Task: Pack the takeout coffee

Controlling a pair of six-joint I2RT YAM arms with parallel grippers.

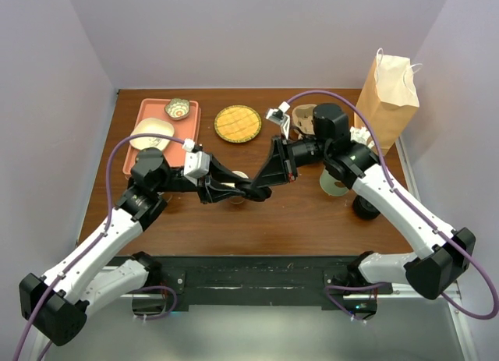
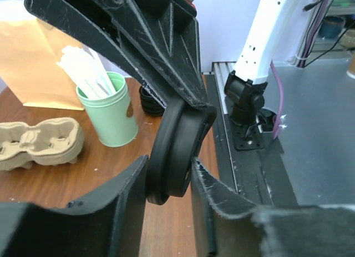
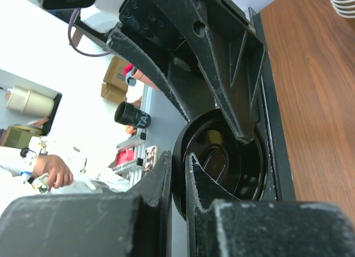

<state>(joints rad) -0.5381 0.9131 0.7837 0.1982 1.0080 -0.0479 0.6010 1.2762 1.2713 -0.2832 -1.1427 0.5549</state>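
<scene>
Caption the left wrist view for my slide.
A black lid edge-on between jaws of the left gripper, right gripper pinching its rim; green straw cup behind.

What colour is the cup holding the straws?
Pale green. The straw cup shows best in the left wrist view.

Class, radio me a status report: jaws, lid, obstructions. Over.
Right gripper jaws shut on black lid rim. Left gripper jaws flank lid, grip unclear. Green straw cup stands apart.

There are several black lids [image 2: 172, 151], one paper bag [image 1: 390, 92], one tray [image 1: 150, 107] and one green cup [image 2: 113, 121] (of straws [image 2: 83, 65]).
</scene>
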